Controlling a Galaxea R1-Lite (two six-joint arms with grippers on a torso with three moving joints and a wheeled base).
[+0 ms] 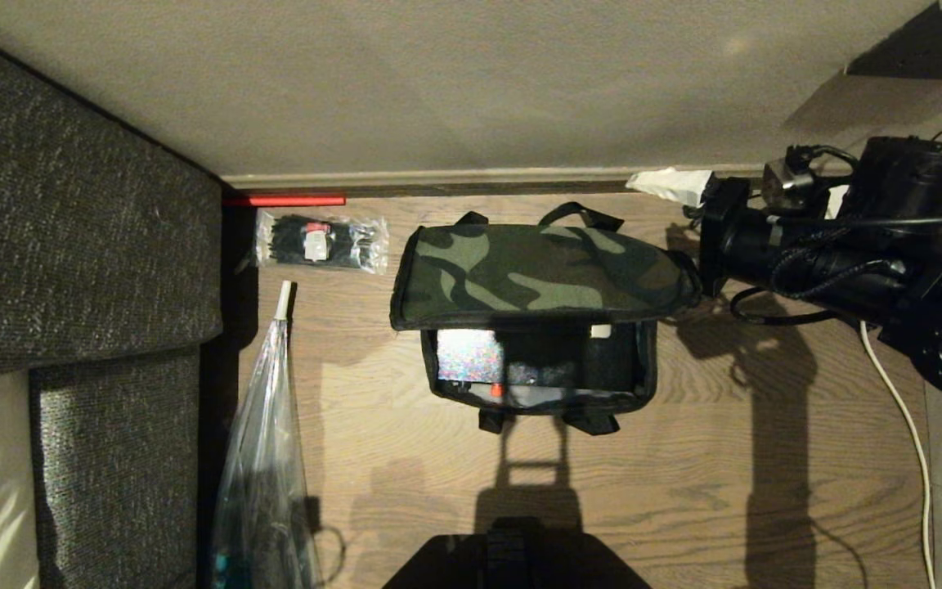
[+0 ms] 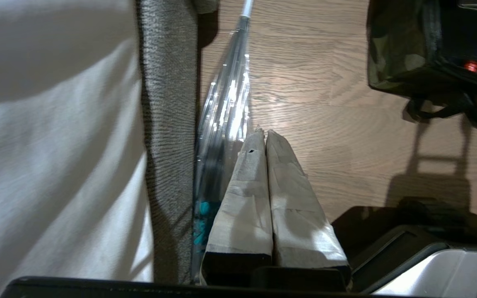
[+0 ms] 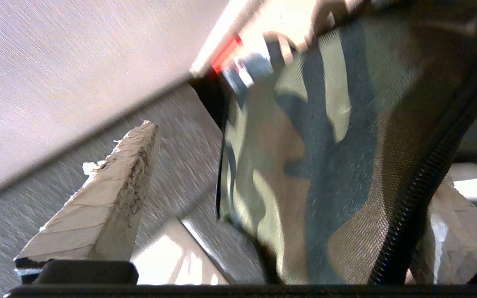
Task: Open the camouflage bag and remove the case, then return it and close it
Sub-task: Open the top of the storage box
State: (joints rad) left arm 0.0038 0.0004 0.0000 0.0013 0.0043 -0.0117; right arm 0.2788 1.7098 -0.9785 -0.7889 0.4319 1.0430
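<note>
The floor is of pale wood boards, and it meets a plain beige wall at a thin skirting board. On the robot's left stands a dark grey woven sofa; a clear plastic umbrella lies along its foot. A packet of black zip ties rests near the wall, with a red stick just behind it.

The camouflage bag sits on the floor in the middle, its lid flap raised over the far half (the mouth below it is uncovered). Inside lies the case, black with a speckled sheen and a small red latch; the flap hides most of its far part.

The right gripper is at the right end of the flap, its taped fingers spread wide with the flap's edge between them; it is hard to say if they touch the fabric. In the head view the flap hides one of these fingers.

The left gripper hangs low beside the sofa, its taped fingers pressed together and holding nothing. A white cable runs over the floor on the right.
</note>
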